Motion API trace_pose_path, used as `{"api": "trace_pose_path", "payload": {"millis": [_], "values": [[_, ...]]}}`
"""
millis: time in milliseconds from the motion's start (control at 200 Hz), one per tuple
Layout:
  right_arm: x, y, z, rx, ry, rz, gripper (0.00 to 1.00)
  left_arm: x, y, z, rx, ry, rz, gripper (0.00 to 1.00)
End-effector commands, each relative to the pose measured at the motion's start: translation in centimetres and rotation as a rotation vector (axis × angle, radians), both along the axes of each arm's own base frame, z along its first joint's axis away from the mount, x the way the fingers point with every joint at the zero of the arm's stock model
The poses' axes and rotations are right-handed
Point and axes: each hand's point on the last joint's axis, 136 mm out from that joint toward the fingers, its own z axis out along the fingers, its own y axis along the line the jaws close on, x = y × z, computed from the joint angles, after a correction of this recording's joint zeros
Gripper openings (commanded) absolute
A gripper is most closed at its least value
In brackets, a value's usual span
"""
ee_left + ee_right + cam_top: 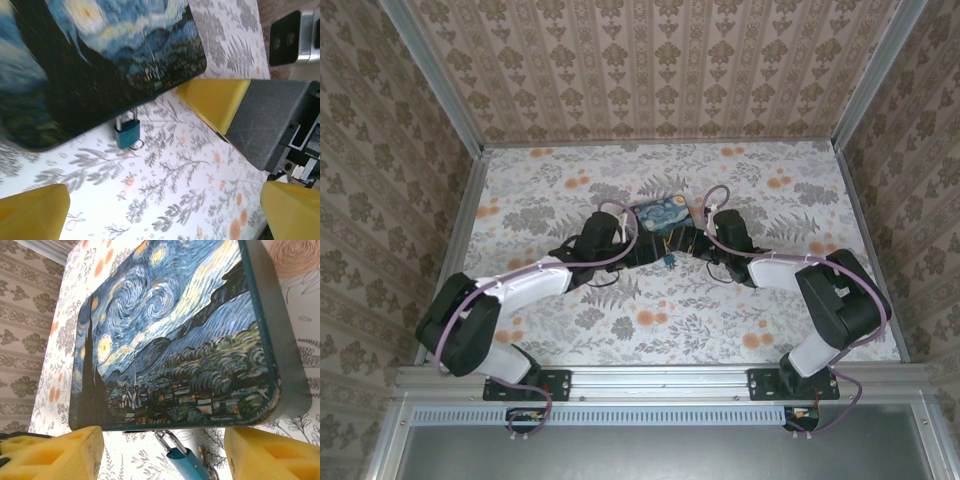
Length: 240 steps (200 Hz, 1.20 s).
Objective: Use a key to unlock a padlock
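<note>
Big painted box [175,340] sat just ahead of both grippers, edges cropped. L gripper [162,210] stood wide open, empty. R gripper [165,455] was part open, gripping nothing I could see. The padlock [127,133] lay ahead of L gripper, between R jaws, against box; lower end cropped in R wrist cam.

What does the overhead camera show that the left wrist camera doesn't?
The overhead view adds the whole left arm and right arm, their bases and the papered walls. The left wrist view adds close detail: the padlock with its silver shackle, a small ring at its bottom end, and the left gripper with yellow fingers spread wide, nothing between them. Both take in the painted box, the padlock at its edge and the flowered table.
</note>
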Motion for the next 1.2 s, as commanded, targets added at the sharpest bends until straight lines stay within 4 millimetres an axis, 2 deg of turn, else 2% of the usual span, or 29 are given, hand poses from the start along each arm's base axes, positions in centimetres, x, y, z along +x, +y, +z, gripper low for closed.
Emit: {"api": "trace_pose_path", "payload": {"millis": [0, 180, 355, 505, 685, 915, 1195], "values": [[0.6, 0.4, 1.6, 0.039, -0.040, 0.015, 0.66, 1.7, 3.2, 1.4, 0.148, -0.095, 0.069, 1.00], [-0.8, -0.3, 1.5, 0.029, -0.045, 0.015, 0.66, 3.7, 6.8, 3.9, 0.261, -0.219, 0.163, 1.00], [-2.1, -0.7, 0.5, 0.004, -0.034, 0.037, 0.63, 5.2, 9.1, 5.4, 0.315, -0.285, 0.230, 1.00], [-2.8, -0.5, -1.1, -0.013, -0.016, 0.073, 0.60, 6.3, 10.1, 6.8, 0.364, -0.387, 0.262, 1.00], [-3.0, 0.3, -2.7, -0.040, 0.001, 0.113, 0.55, 7.5, 11.4, 7.4, 0.412, -0.436, 0.333, 1.00], [-2.6, 1.6, -4.1, -0.065, 0.009, 0.148, 0.51, 8.8, 11.5, 6.8, 0.393, -0.360, 0.297, 1.00], [-2.3, 2.5, -4.3, -0.067, 0.004, 0.175, 0.49, 9.3, 10.4, 5.4, 0.404, -0.288, 0.228, 1.00]]}}
